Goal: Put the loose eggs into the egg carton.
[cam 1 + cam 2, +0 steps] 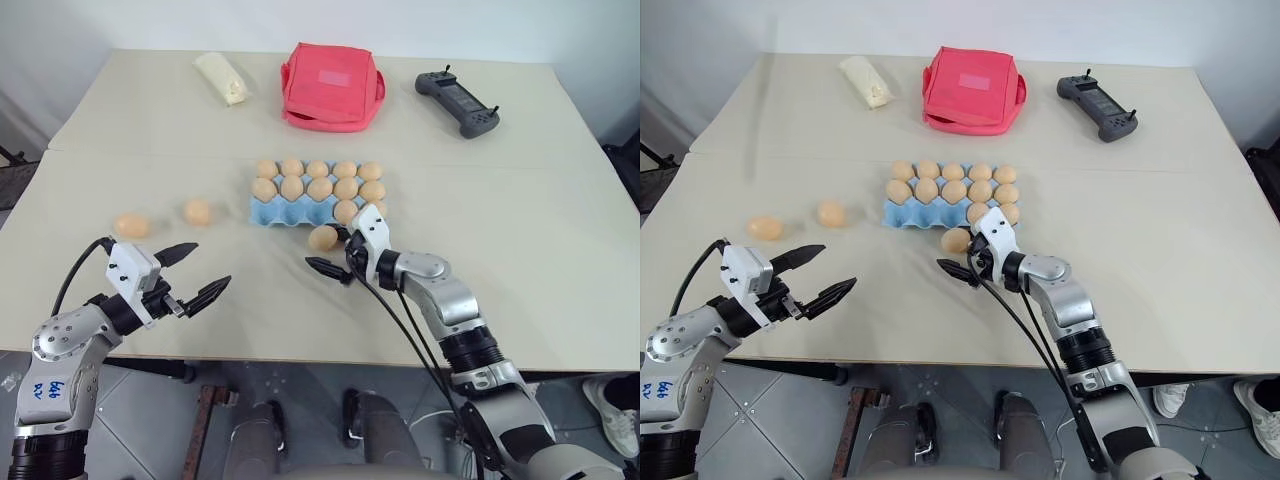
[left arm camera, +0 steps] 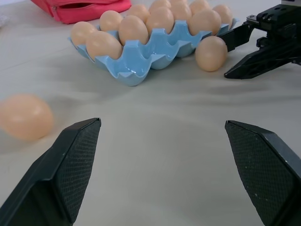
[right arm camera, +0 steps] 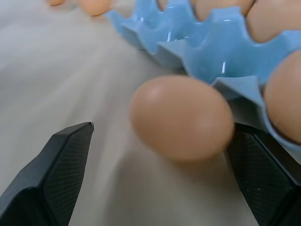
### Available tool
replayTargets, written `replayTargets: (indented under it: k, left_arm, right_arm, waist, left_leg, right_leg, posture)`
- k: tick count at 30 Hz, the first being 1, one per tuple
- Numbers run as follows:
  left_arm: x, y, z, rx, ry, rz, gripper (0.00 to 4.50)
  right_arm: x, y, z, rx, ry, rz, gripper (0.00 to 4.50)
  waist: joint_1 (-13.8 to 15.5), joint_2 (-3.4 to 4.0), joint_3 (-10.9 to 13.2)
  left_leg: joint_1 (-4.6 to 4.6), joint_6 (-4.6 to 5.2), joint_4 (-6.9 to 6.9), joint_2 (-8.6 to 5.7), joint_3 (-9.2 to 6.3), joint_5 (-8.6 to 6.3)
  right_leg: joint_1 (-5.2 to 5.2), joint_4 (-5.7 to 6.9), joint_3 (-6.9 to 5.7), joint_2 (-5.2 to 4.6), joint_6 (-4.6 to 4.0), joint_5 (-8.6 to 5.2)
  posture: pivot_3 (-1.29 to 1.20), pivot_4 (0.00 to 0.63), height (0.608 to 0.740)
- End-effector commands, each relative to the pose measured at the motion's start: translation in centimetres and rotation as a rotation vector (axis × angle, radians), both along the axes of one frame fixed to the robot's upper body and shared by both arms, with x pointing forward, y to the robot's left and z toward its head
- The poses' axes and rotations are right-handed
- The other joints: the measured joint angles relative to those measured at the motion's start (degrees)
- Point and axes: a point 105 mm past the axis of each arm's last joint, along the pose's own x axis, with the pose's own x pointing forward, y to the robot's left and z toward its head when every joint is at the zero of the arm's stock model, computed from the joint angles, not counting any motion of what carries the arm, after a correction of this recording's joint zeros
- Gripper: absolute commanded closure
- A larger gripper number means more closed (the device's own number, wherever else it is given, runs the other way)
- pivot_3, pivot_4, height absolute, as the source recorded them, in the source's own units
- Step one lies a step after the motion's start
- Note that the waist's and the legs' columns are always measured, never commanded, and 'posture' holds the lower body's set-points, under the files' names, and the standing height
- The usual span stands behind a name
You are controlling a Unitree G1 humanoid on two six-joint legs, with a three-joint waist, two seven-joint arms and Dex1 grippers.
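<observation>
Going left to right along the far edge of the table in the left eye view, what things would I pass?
Pale yellow wrapped lump → red fabric bag → dark handheld controller.

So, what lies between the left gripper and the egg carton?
Only bare table: in the left wrist view, nothing lies between the open left gripper and the egg carton. One loose egg rests off to the side.
</observation>
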Motion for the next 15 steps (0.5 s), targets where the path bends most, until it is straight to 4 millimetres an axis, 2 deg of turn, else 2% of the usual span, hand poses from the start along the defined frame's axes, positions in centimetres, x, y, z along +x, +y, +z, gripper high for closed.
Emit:
replayTargets:
  k: [1, 4, 5, 8, 11, 15]
  left_arm:
    - [-0.3, -0.3, 1.3, -0.007, -0.054, -0.011, 0.00]
    - [-0.2, -0.3, 1.4, -0.006, -0.054, -0.012, 0.00]
    - [-0.2, -0.3, 1.4, -0.005, -0.054, -0.013, 0.00]
    - [-0.3, -0.3, 1.4, -0.003, -0.054, -0.013, 0.00]
    - [-0.3, -0.3, 1.4, -0.003, -0.054, -0.012, 0.00]
    - [-0.3, -0.2, 1.3, -0.007, -0.053, -0.008, 0.00]
  right_arm:
    - [0.1, 1.0, 1.4, 0.027, -0.053, 0.004, 0.02]
    - [0.1, 1.5, 1.2, 0.047, -0.048, -0.010, 0.02]
    - [-0.1, 1.7, 1.2, 0.055, -0.048, -0.006, 0.20]
    - [-0.8, 1.9, 1.3, 0.076, -0.044, 0.037, 0.93]
    - [-2.3, 1.7, 2.1, 0.099, -0.038, 0.141, 1.99]
    - [-2.7, 1.7, 4.8, 0.103, -0.080, 0.204, 1.99]
  waist:
    - [-0.1, 0.00, 0.0]
    - [-0.2, 0.00, 0.0]
    - [-0.3, 0.00, 0.0]
    - [-0.5, 0.00, 0.0]
    - [-0.6, 0.00, 0.0]
    - [-0.9, -0.01, 0.0]
  left_leg:
    - [0.00, 0.00, -0.01, 0.00, 0.01, 0.00]
    - [0.00, 0.00, -0.03, 0.01, 0.08, 0.00]
    - [0.00, 0.00, -0.03, 0.01, 0.10, 0.00]
    - [0.00, -0.01, -0.03, 0.02, 0.13, 0.00]
    - [-0.01, 0.00, -0.05, 0.02, 0.13, -0.01]
    - [-0.01, 0.02, -0.04, 0.03, 0.13, -0.03]
  right_leg:
    - [-0.02, 0.00, 0.00, 0.00, 0.00, 0.00]
    - [-0.06, 0.00, 0.01, 0.00, 0.00, 0.00]
    - [-0.07, 0.00, 0.01, 0.00, 0.00, 0.00]
    - [-0.08, 0.01, 0.02, 0.00, 0.00, 0.00]
    - [-0.08, -0.01, 0.02, -0.01, 0.00, 0.00]
    - [-0.09, -0.01, 0.02, -0.02, 0.00, 0.00]
  posture:
    - [0.00, 0.150, 0.740]
    - [0.00, 0.150, 0.740]
    - [0.00, 0.150, 0.740]
    - [0.00, 0.150, 0.740]
    - [0.00, 0.150, 0.740]
    - [0.00, 0.150, 0.740]
